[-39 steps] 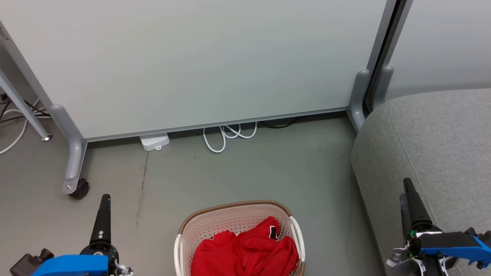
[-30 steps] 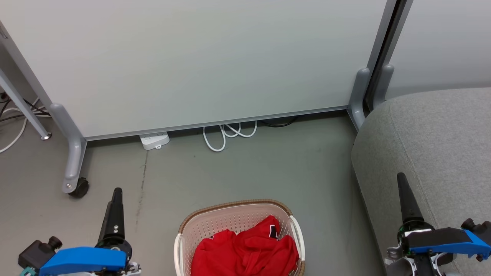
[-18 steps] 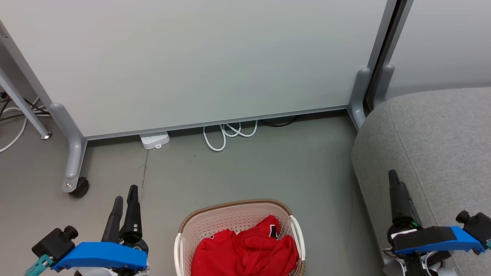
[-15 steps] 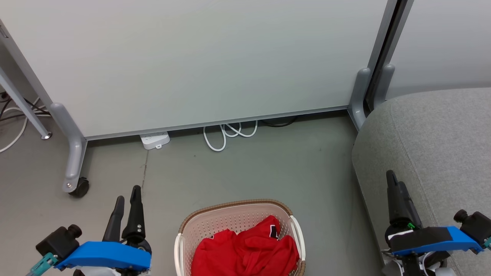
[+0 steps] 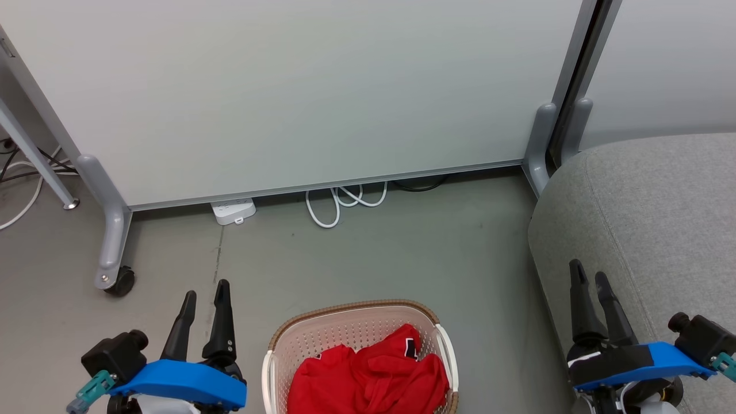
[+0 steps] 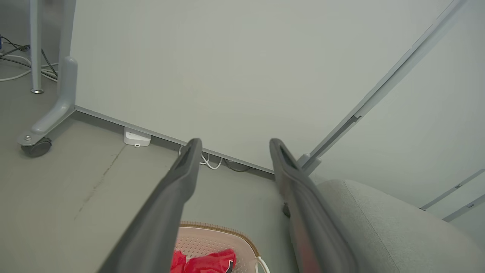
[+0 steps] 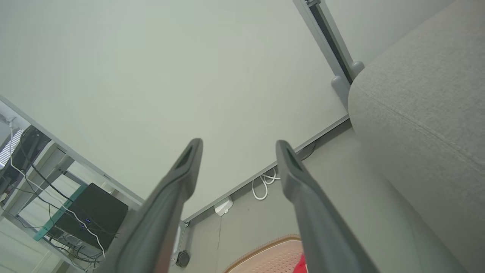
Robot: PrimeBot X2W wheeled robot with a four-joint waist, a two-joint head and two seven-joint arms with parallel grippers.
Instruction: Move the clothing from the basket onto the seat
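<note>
Bright red clothing (image 5: 371, 376) lies bunched in the cream basket (image 5: 351, 313) with its brown rim, on the floor at the bottom centre of the head view. A small black mark shows on the cloth near the basket's right wall. The grey seat (image 5: 661, 213) fills the right side. My left gripper (image 5: 205, 292) is open, left of the basket and above the floor. My right gripper (image 5: 587, 272) is open over the seat's front edge. The left wrist view looks past my open left gripper (image 6: 233, 143) at the clothing (image 6: 204, 261) and the seat (image 6: 379, 227).
A pale partition panel (image 5: 287, 98) on grey wheeled legs (image 5: 112, 247) stands behind the basket. A white power strip (image 5: 233, 211) and looped white cable (image 5: 339, 204) lie at its foot. More cables (image 5: 23, 172) trail at the far left. A black box (image 7: 91, 216) shows in the right wrist view.
Both grippers have turned, so two fingers now show on each. The left gripper has moved right toward the basket; the right has drifted slightly left. Basket and clothing have not moved.
</note>
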